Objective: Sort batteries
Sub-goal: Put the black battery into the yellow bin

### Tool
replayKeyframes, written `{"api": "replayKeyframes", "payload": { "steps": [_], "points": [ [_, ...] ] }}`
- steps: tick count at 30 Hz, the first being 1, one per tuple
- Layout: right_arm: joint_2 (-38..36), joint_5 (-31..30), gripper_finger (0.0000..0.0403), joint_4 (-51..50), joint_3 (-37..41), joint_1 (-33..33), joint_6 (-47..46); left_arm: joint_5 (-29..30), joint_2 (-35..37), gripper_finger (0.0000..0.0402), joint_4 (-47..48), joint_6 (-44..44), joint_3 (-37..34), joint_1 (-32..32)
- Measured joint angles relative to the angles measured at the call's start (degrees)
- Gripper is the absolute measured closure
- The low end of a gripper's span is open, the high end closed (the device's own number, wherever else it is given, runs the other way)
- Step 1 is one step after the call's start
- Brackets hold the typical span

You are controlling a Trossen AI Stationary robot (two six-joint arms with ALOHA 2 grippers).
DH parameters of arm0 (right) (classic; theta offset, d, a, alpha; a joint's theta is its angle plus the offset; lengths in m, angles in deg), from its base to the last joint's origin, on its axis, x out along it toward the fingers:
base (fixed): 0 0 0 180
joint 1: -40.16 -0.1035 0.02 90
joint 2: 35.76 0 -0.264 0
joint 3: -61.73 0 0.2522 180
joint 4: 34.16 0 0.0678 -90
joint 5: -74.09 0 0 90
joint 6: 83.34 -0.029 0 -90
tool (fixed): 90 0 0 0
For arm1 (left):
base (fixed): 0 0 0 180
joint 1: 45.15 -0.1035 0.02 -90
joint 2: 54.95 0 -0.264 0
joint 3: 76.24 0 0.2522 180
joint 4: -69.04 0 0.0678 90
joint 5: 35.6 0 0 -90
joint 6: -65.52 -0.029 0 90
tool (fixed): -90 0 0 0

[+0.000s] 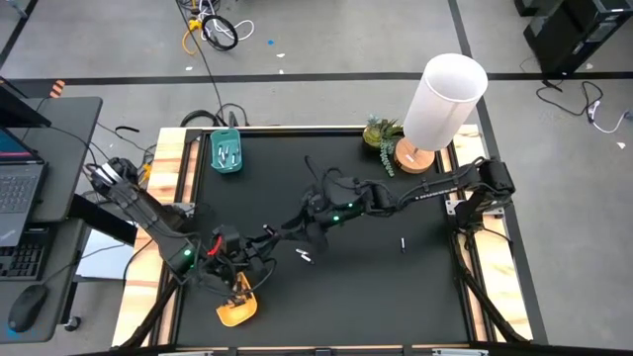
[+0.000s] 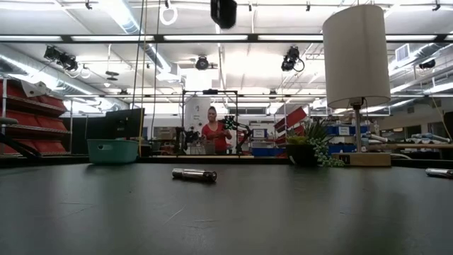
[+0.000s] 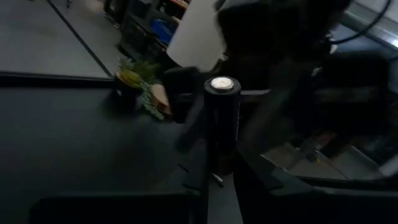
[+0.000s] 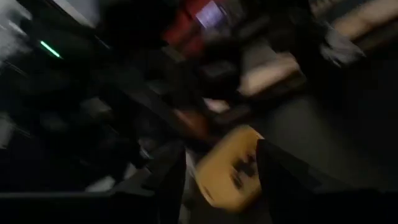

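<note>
Near the front left of the table, I have my left gripper (image 3: 217, 180) clenched on a dark battery (image 3: 222, 121), upright beside the yellow tray (image 1: 237, 312) presumably for dropping in, while my right gripper (image 4: 214, 171) hangs released, fingers apart, mid-table.

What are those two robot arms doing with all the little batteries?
They are sorting batteries into trays. The left gripper holds a dark cylindrical battery upright in its shut jaws, close to the yellow oval tray at the table's front edge. The right gripper reaches across toward the left arm, jaws apart and empty, above the middle of the table. Two small batteries still lie on the black table. The teal rectangular tray at the back corner already holds a few.
</note>
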Motion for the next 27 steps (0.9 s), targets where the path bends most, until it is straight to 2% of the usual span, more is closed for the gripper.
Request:
{"api": "replayKeyframes", "payload": {
  "steps": [3, 5, 7, 11, 13, 18, 21, 24, 27],
  "points": [
    [-0.45, -1.09, 0.0224, -6.12, 0.04, 0.57, 2.08, -1.80, 0.60, 0.0343, 0.16, 1.55, 0.02, 1.76],
    [-0.89, -1.93, 0.0224, -10.41, 0.04, 1.23, 2.51, -5.77, 0.92, 0.0343, 0.97, 3.31, 0.02, 3.36],
    [-0.97, -2.32, 0.0224, -14.14, 0.04, 1.88, 2.82, -12.14, 0.92, 0.0343, 2.10, 6.83, 0.05, 5.12],
    [-0.97, -2.56, 0.0224, -19.85, 0.04, 2.51, 4.12, -30.30, 0.46, 0.0343, 8.63, 19.79, 0.07, 8.94],
    [-0.97, -2.60, 0.0224, -20.58, 0.02, 2.51, 5.03, -35.92, -0.85, 0.0343, 12.57, 26.42, 0.07, 11.04],
    [-0.97, -2.75, 0.0224, -20.43, 0.02, 2.51, 6.17, -45.84, -2.44, 0.0343, 27.52, 45.25, 0.13, 16.93],
    [-0.97, -2.79, 0.0227, -20.16, 0.02, 2.53, 6.18, -49.84, -3.39, 0.0343, 35.06, 53.94, -0.05, 19.26],
    [-0.97, -2.83, 0.0231, -20.03, 0.02, 2.46, 6.22, -53.41, -4.76, 0.0343, 39.09, 58.74, 0.04, 20.13],
    [-0.97, -2.90, 0.0235, -19.01, 0.02, 2.47, 6.18, -55.97, -6.63, 0.0343, 40.31, 59.51, 0.00, 20.00]
  ]
}}
